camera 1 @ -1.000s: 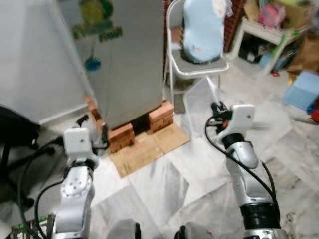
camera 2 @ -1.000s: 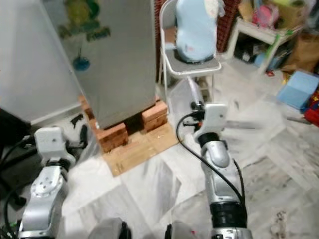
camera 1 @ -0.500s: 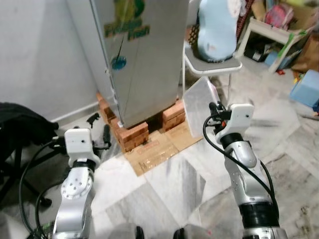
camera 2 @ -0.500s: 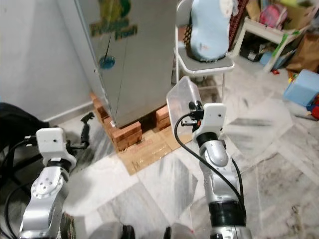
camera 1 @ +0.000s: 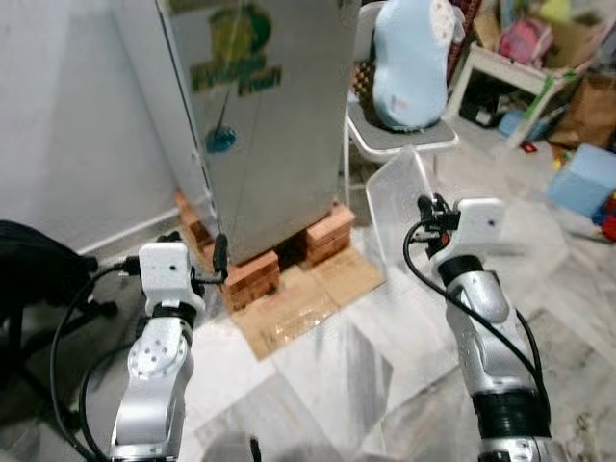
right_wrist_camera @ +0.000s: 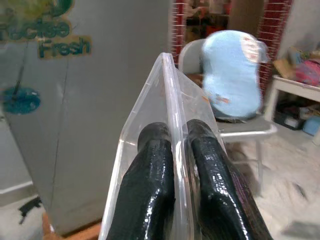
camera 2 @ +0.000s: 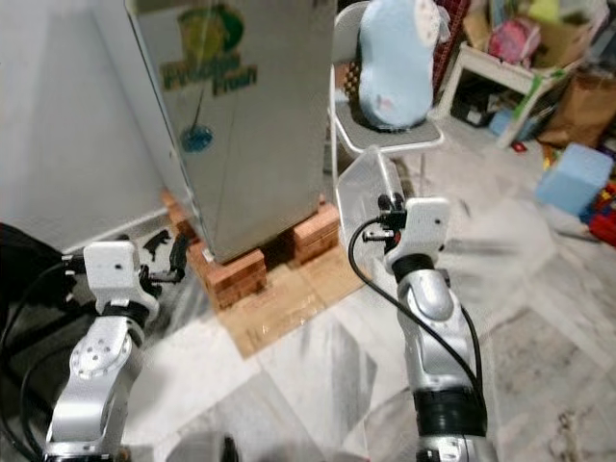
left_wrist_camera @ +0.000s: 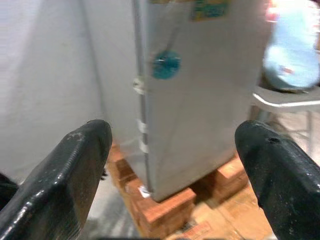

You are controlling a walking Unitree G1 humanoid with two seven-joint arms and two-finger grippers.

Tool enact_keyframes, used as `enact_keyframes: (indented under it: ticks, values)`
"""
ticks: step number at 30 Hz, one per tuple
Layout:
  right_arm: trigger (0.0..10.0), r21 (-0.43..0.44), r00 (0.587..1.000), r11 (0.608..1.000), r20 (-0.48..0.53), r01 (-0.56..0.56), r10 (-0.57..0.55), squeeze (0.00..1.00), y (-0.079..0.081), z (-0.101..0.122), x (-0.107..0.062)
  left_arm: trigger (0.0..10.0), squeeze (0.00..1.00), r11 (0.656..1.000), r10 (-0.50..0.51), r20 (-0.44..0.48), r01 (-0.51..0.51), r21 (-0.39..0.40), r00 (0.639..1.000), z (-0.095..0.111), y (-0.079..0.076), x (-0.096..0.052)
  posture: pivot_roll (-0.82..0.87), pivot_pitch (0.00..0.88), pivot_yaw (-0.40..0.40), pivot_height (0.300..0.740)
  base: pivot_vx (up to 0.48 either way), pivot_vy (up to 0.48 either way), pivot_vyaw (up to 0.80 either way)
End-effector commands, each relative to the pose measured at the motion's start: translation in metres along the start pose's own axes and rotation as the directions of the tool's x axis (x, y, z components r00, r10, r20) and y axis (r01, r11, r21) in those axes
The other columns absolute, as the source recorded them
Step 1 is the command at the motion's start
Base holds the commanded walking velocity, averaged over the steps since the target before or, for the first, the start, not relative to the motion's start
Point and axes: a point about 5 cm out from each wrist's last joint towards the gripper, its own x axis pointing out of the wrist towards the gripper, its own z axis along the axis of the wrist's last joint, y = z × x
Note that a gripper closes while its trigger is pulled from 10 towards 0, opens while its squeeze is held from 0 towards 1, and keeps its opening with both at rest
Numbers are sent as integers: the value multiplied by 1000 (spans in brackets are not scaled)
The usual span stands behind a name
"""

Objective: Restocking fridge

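My right gripper pinches a clear plastic container by its edge, fingers pressed on either side of the thin wall. The container is held upright, off the floor, in front of the fridge and near the chair beside it. My left gripper is spread wide, empty, facing the fridge's closed door above the bricks.

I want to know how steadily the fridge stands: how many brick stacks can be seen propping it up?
3. One brick stack under the fridge's front corner, one toward the chair, one on the wall side. More may be hidden underneath.
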Motion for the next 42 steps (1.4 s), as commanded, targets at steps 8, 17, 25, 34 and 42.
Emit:
enact_keyframes:
  ticks: [8, 17, 25, 34, 42]
  values:
    - [10000, 10, 999, 999, 14, -41, 41, 0, 11, 3, 4, 10000, 0, 1000, 23, -16, -23, 16, 1000, -3, 6, 1, 49, 71, -35, 740, 339, 340, 0]
    - [10000, 7, 999, 999, 12, -43, 43, 0, 11, 2, 3, 10000, 0, 1000, 26, -24, -26, 6, 999, -3, 7, 2, 49, 70, -34, 740, 337, 342, 0]
    - [10000, 5, 999, 999, 13, -44, 44, 0, 11, 2, 5, 10000, 0, 1000, 9, -13, -9, 19, 1000, -2, 3, 4, 48, 70, -34, 740, 330, 349, 0]
    - [10000, 3, 999, 999, 10, -42, 42, 0, 11, 1, 4, 10000, 0, 997, -73, -42, 74, 2, 996, -6, -8, 4, 48, 68, -30, 740, 315, 67, 0]
    - [10000, 11, 999, 999, 9, -43, 43, 0, 10, 1, 4, 10000, 0, 981, -194, -64, 193, -17, 979, -9, -21, 1, 48, 70, -32, 740, 0, 0, 0]
